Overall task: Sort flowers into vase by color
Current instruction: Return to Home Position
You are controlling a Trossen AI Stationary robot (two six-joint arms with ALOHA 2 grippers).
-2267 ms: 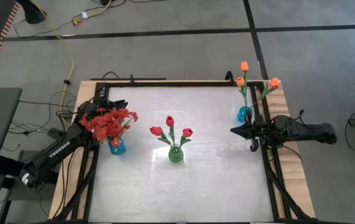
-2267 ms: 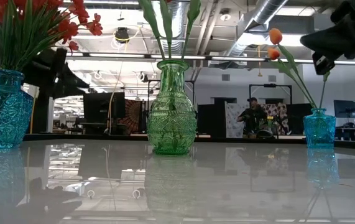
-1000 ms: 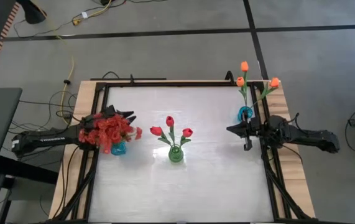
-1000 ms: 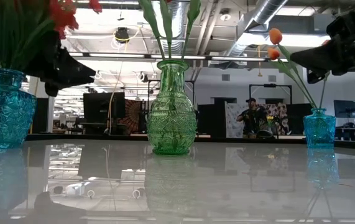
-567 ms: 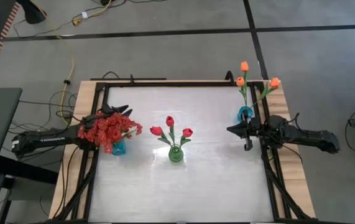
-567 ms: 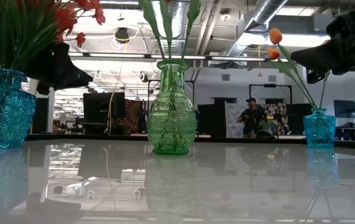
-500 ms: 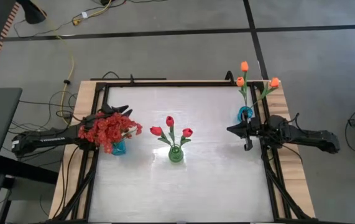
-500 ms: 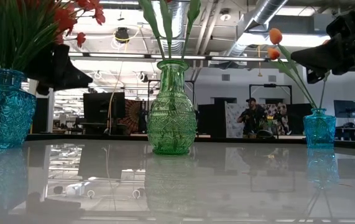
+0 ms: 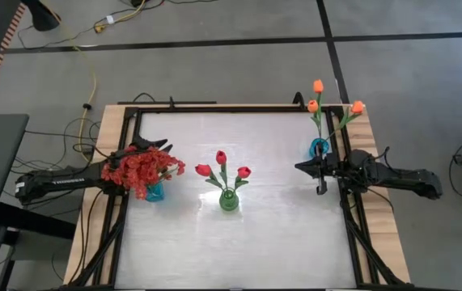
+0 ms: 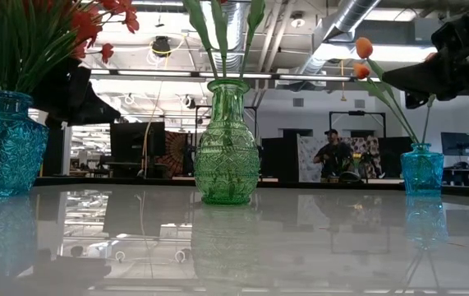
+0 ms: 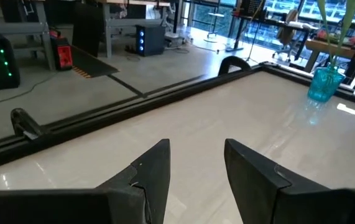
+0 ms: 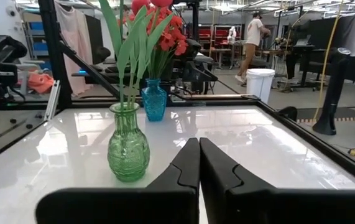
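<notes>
Looks like the closing step, the retreat to rest, with the sorting itself apparently finished; can find no loose stem on the table (image 9: pixel 239 242); from above, reading the table as a dial, finds the red sprays (image 9: pixel 140 170) standing in the left blue vase (image 9: pixel 153 192) at nine o'clock, the red tulips (image 9: pixel 221 158) in the green vase (image 9: pixel 228 200) near the centre, and the orange tulips (image 9: pixel 318 86) in the right blue vase (image 9: pixel 319 148) out toward two o'clock; places the left gripper (image 9: pixel 163 145) at about one o'clock from the red sprays, just beside the blooms, spread apart and empty in the left wrist view, though cannot tell whether brushing the petals; places the right gripper (image 9: pixel 302 168) just beside the right blue vase, at about seven o'clock from it, clenched on nothing in the right wrist view, aimed toward nine o'clock at the green vase and well apart from it; calls next, probably, for drawing both arms back off the table toward nine and three o'clock, slowly past sprays and tulip stems, to avoid snagging one and tipping a vase.
</notes>
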